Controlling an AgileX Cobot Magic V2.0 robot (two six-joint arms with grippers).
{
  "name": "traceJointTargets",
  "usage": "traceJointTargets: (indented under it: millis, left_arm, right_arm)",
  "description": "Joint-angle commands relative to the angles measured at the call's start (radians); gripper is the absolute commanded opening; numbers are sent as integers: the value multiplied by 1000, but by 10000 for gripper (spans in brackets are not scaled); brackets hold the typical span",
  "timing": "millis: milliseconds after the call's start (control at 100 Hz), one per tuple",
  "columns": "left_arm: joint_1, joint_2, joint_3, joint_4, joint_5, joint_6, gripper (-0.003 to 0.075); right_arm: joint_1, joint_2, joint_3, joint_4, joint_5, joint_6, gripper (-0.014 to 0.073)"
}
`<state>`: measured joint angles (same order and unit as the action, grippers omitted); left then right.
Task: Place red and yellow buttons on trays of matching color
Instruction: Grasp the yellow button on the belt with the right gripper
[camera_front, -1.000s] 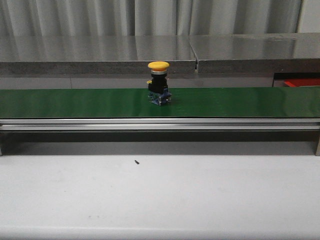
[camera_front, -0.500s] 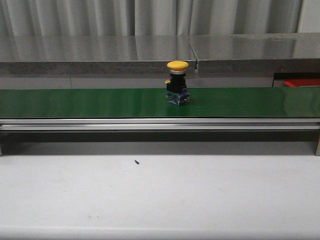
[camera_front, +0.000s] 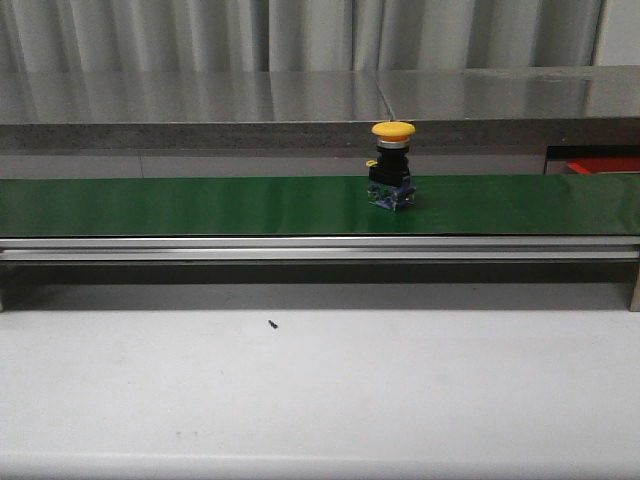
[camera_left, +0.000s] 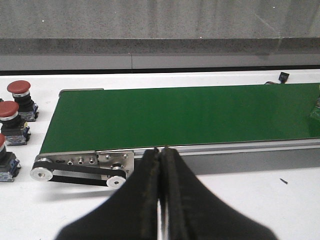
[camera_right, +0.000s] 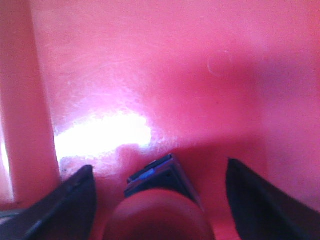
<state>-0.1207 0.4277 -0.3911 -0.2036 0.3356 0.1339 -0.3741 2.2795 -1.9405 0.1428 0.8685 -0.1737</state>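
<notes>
A yellow button stands upright on the green conveyor belt, right of its middle. Several red buttons stand on the white table beside the belt's end in the left wrist view. My left gripper is shut with nothing in it, held up in the air, well back from the belt. My right gripper is open over the floor of the red tray. A red button stands on the tray between the fingers, untouched by either one. A corner of the red tray shows at the far right.
A grey steel shelf runs behind the belt. The conveyor's roller bracket sits at the belt's end. A small dark speck lies on the white table in front. The tray wall rises beside my right fingers.
The yellow button has ridden the belt to the right, from about the middle to right of the middle. Nothing else in the front view has moved.
</notes>
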Motion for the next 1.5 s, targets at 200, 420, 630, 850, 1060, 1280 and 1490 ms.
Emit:
traceJointTargets:
  millis: [200,420,630,850,1060,1280,1490]
  left_arm:
    - [-6,3,-28,-13,-82,-1,-19]
    - [-6,3,-28,-13,-82,-1,-19]
    - [-6,3,-28,-13,-82,-1,-19]
    - [-6,3,-28,-13,-82,-1,-19]
    - [-6,3,-28,-13,-82,-1,-19]
    - [-6,3,-28,-13,-82,-1,-19]
    - [-6,3,-28,-13,-82,-1,-19]
  right_arm:
    - [-2,-228,-28,9,62,-69,587]
    - [3,-379,90,113,125,-155,583]
    - [24,-594,347,135,79,-227,583]
    - [83,-763,581,134,4,-243,583]
    - [207,-801,697,133,-34,-250,583]
    - [345,-761,711,126,-196,-268,583]
    - [419,-681,686,126,-231,-268,583]
